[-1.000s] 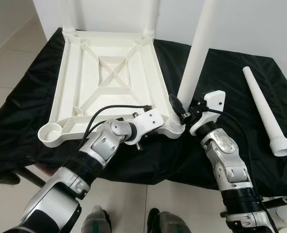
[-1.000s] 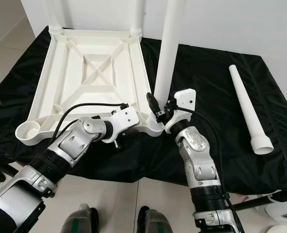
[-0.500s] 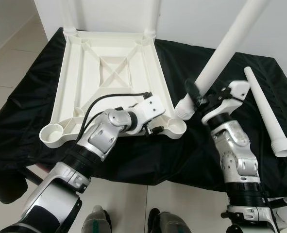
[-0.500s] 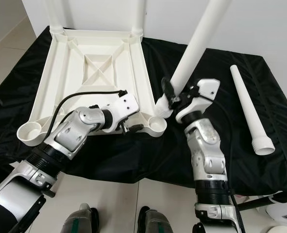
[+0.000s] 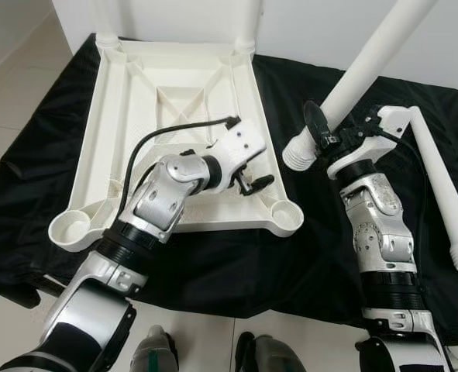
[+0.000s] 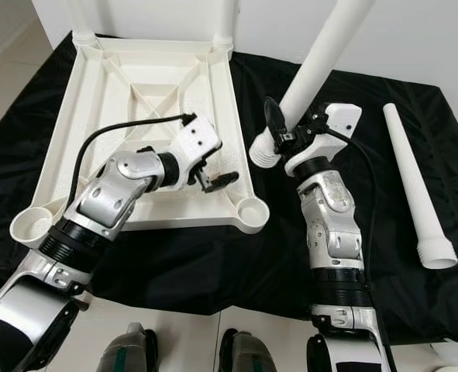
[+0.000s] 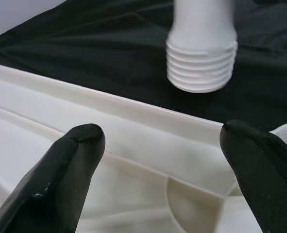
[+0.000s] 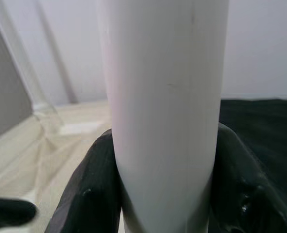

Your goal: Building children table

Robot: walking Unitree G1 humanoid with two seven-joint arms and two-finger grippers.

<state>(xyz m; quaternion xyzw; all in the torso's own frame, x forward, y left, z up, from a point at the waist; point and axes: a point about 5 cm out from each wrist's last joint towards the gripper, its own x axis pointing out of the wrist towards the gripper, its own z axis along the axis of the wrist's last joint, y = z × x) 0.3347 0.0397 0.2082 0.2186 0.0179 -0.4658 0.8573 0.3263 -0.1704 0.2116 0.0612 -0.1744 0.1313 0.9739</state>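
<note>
Black cloth [image 5: 236, 256], slightly crinkled w/ a dull sheen, covers a work surface against a plain white wall; pale tiled floor [image 5: 12, 85] at the robot's left.

Upside-down white plastic tabletop [image 5: 128, 116] lies on the cloth: rectangular, moulded, w/ raised rim, X-shaped ribs in the middle and round cup-like sockets at the corners. The near-left socket [image 5: 68, 229] and near-right socket [image 5: 284, 220] are open. At the two far corners white tubes stand up out of the frame.

Left gripper [image 5: 253, 182] sits over the tabletop's near-right part, inside the rim; its two black fingers are spread wide w/ nothing between them. In the left wrist view the fingertips [image 7: 80, 145] are matte black, rounded, hanging above the ribbed underside.

Right gripper [image 6: 279, 132] pinches a white table leg [image 6: 321, 54] near its lower end. Leg is a smooth round tube, tilted, upper end leaning away to the robot's right and out of frame; lower end has a ridged, threaded collar [image 5: 297, 151]. Collar hangs above the cloth just beside the tabletop's right rim, apart from the near-right socket. Right wrist view: tube clamped snugly between both black fingers [image 8: 97, 184].

Another leg [image 6: 416, 194], same white tapering tube w/ flared ridged end nearest the robot, lies flat on the cloth at far right.
</note>
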